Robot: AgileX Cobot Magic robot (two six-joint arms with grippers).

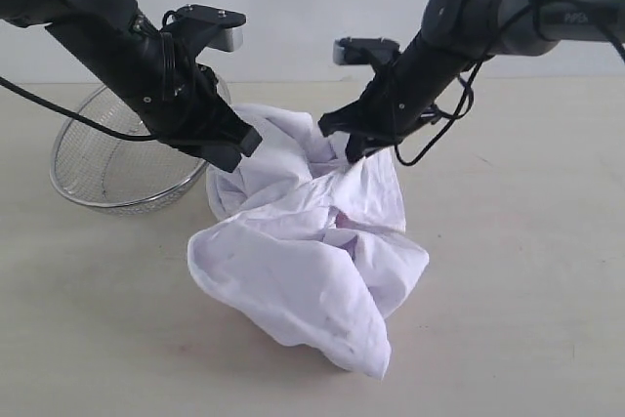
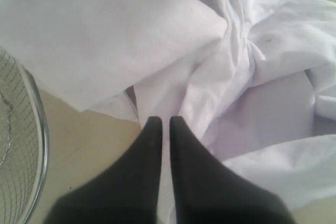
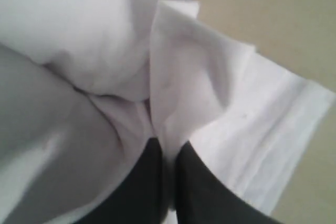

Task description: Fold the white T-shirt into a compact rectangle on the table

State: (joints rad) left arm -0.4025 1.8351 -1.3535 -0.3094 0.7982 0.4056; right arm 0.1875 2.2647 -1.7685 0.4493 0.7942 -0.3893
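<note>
Exterior view: shirt bunched on the table, right gripper pinching a fold, left gripper pressed shut alongside; spreading it flat seems next.

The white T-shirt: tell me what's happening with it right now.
The right arm is working on the white T-shirt, which is crumpled, not folded. The left gripper is shut but empty, and the right gripper is shut on cloth at its top, the rest slumped on the table. A wire basket sits beside it.

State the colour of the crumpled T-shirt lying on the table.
The T-shirt is white, greyish in its folds; the exterior view shows it best.
</note>
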